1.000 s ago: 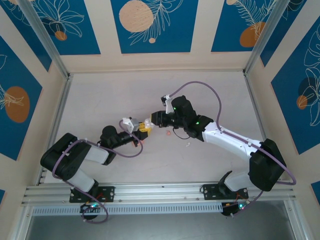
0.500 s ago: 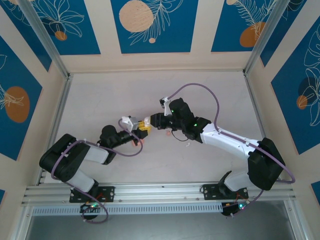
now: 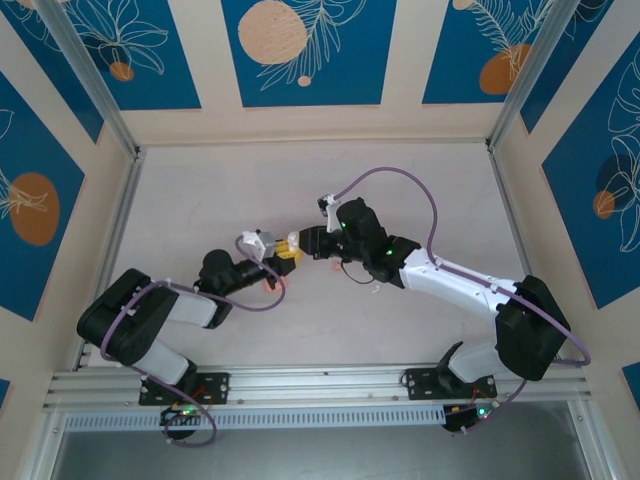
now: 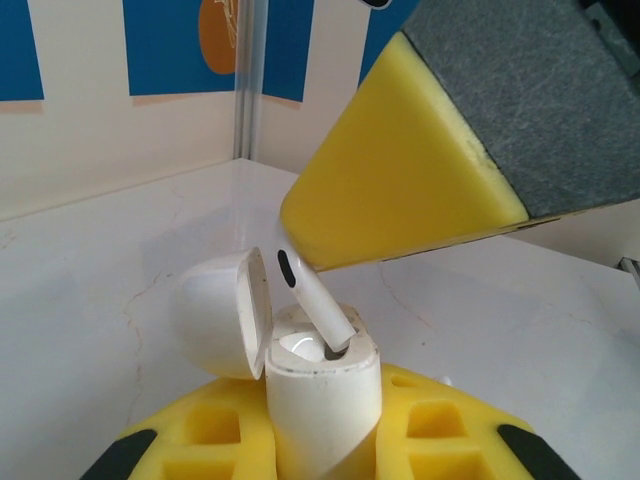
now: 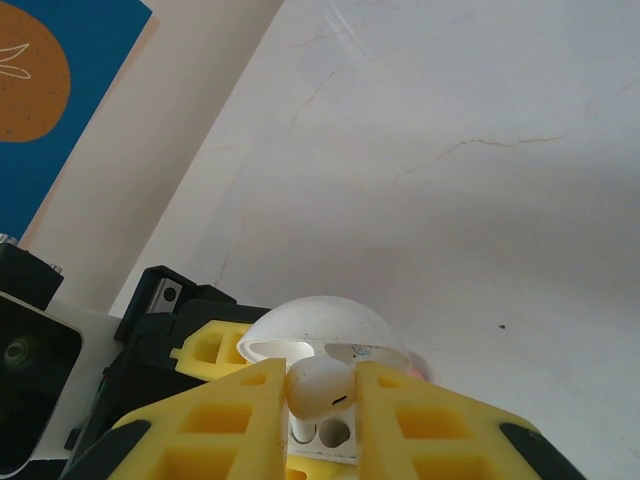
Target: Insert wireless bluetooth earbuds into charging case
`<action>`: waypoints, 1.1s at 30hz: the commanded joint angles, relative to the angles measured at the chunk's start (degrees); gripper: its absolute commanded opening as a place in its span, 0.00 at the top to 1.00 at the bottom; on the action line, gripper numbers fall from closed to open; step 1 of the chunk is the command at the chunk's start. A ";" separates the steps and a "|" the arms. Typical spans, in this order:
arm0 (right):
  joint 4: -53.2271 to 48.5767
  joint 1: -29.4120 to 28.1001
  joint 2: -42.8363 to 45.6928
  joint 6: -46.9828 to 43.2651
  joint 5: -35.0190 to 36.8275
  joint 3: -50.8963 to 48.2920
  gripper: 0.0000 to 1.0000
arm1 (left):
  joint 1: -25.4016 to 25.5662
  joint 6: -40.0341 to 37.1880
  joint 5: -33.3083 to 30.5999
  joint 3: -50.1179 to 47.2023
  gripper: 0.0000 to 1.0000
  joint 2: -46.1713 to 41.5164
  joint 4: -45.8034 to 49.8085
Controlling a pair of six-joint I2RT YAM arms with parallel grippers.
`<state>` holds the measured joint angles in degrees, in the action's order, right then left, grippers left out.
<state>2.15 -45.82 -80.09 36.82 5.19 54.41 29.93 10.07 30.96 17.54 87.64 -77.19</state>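
Observation:
The charging case [image 4: 322,400] looks white here and stands upright with its lid [image 4: 215,315] swung open. My left gripper [image 4: 320,435] is shut on its body between yellow foam pads. A white earbud [image 4: 312,298] is pinched in my right gripper [image 5: 320,395], which is shut on the bud's head [image 5: 320,386]. The earbud's stem slants down with its tip inside one socket of the case. In the right wrist view a second round socket [image 5: 338,432] beside the stem is empty. From above, the left gripper [image 3: 272,254] and right gripper [image 3: 299,243] meet at mid-table.
A small pinkish speck [image 3: 281,285] lies on the pale table [image 3: 200,200] just near of the left gripper. A tiny white bit [image 3: 375,290] lies beside the right forearm. Aluminium rails and patterned walls border the table.
The right arm has shifted only slightly, keeping the earbud at the case. The left arm has barely moved.

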 commanded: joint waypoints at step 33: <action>-0.73 -1.36 2.69 -3.07 0.01 -1.14 0.50 | 0.55 -1.17 -1.77 1.47 0.92 -3.79 -3.41</action>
<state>3.25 -47.24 -79.26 34.20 5.76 53.43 29.98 9.98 28.03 17.54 85.76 -75.85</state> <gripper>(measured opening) 0.489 0.182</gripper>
